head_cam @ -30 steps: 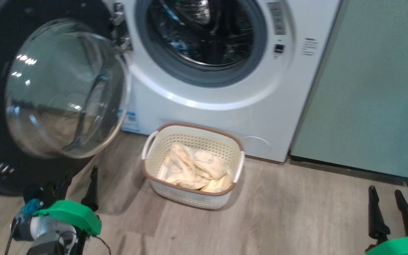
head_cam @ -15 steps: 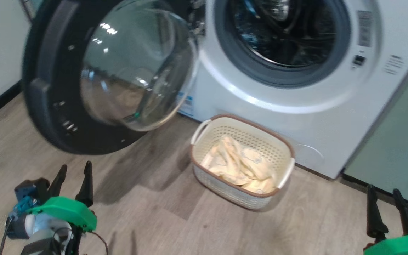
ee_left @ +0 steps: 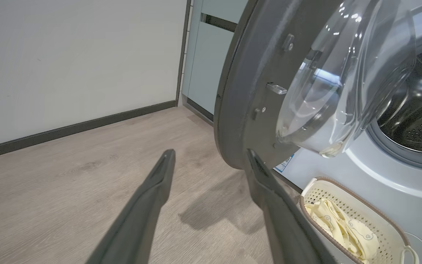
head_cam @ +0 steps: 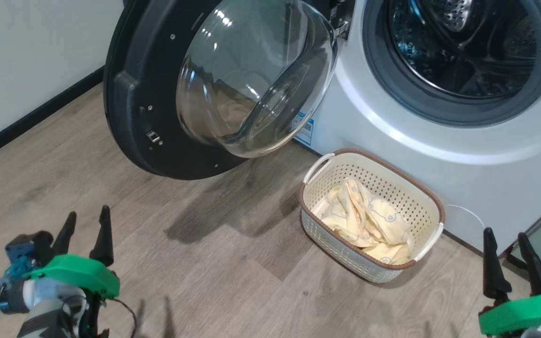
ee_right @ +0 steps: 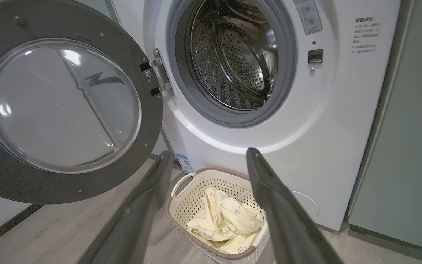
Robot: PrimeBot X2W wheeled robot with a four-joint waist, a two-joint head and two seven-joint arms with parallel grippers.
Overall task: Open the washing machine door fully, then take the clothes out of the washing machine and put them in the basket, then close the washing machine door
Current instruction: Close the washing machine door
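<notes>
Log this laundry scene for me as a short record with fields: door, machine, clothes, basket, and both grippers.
door: washing machine door swung wide open
machine: washing machine, white front-loader; no clothes seen in the drum
clothes: clothes, pale yellow, piled in the basket
basket: basket on the floor, just in front of the machine
left gripper: left gripper open, empty, apart from the door
right gripper: right gripper open, empty, to the right of the basket
</notes>
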